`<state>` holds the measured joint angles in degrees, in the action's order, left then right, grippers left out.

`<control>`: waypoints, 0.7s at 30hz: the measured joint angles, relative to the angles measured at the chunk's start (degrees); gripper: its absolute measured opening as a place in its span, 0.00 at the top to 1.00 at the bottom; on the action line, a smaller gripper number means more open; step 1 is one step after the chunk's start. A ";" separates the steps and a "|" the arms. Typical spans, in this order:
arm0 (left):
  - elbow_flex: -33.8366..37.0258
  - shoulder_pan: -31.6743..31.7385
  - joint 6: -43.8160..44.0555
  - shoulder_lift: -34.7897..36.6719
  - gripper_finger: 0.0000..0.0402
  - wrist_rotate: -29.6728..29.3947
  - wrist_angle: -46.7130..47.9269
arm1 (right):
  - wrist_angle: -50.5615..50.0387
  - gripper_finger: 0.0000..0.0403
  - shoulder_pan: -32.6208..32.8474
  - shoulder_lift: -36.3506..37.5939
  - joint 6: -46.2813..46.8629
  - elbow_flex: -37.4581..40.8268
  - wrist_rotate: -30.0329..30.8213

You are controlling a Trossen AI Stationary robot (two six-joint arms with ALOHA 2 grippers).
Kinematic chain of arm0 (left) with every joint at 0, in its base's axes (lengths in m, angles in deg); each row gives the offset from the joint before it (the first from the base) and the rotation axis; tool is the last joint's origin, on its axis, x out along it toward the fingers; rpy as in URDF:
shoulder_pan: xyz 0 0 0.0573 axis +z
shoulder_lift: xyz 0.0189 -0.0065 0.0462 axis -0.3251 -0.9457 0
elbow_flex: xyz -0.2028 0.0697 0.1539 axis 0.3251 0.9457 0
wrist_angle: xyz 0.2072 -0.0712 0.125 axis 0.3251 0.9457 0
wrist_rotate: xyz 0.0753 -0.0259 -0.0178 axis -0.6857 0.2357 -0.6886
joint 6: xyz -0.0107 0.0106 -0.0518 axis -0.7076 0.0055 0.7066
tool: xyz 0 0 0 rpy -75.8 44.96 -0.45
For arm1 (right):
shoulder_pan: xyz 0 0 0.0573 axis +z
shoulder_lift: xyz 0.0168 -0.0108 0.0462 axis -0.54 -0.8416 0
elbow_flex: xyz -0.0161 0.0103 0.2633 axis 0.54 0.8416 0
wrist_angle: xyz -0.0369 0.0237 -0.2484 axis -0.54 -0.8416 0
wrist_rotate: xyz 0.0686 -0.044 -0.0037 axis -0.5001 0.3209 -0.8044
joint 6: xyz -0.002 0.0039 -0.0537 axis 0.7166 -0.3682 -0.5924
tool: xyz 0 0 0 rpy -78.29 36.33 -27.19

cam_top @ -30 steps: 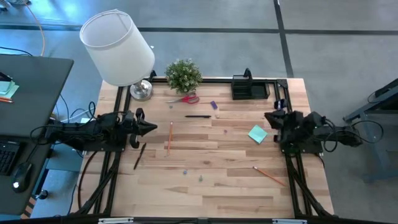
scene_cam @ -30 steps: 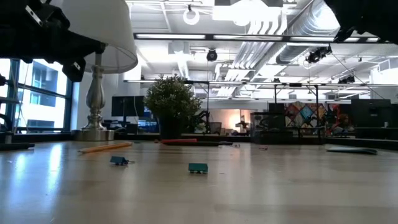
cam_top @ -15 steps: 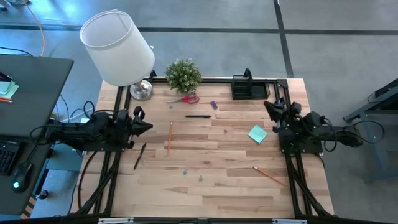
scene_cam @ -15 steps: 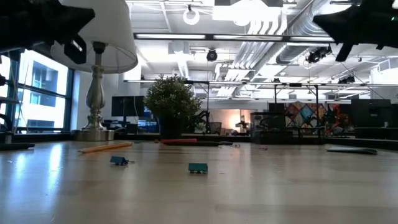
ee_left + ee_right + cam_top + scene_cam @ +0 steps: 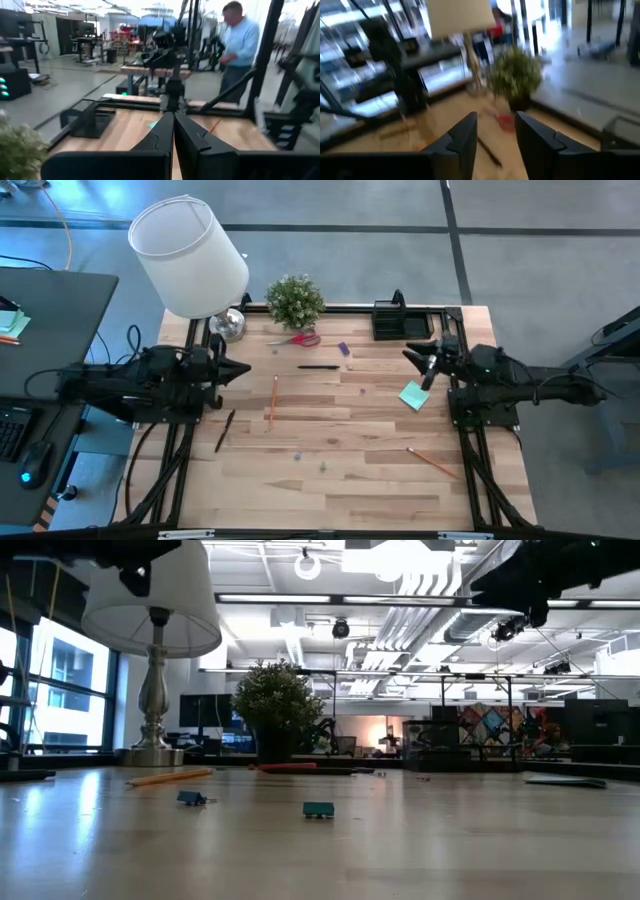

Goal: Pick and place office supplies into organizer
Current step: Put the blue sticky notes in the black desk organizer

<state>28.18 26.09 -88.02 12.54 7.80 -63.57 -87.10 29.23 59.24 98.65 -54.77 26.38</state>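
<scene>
Long orange pencil (image 5: 274,399) lengthwise front-to-back

In the high view we cannot identify the two small specks (image 5: 322,466) near the counter's (image 5: 350,490) middle, nor read the compartments of the organizer (image 5: 403,326) at its far right corner. In the low view the two arms are cut off by the top edge, and we cannot make out the distant flat object (image 5: 565,780) at the counter's right edge. In the right wrist view we see the potted plant (image 5: 516,76) and the red object (image 5: 506,122) beside it only as blurs.
</scene>
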 joint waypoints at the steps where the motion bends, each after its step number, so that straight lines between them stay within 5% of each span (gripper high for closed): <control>1: -1.35 0.00 -1.56 -1.93 1.00 -0.45 -0.40 | -4.03 0.66 -0.01 -1.96 1.84 -2.05 0.06; 11: -9.71 0.00 -10.82 -15.95 1.00 -1.55 -1.07 | -44.98 0.65 -0.04 -17.72 29.63 -17.06 -2.81; 21: -9.66 0.02 -17.97 -20.69 1.00 -2.33 1.22 | -48.02 0.67 -5.03 -28.57 30.53 -15.77 -8.96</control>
<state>18.51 26.11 -105.99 -8.15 5.47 -62.35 -135.12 24.21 30.67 129.18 -70.54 17.42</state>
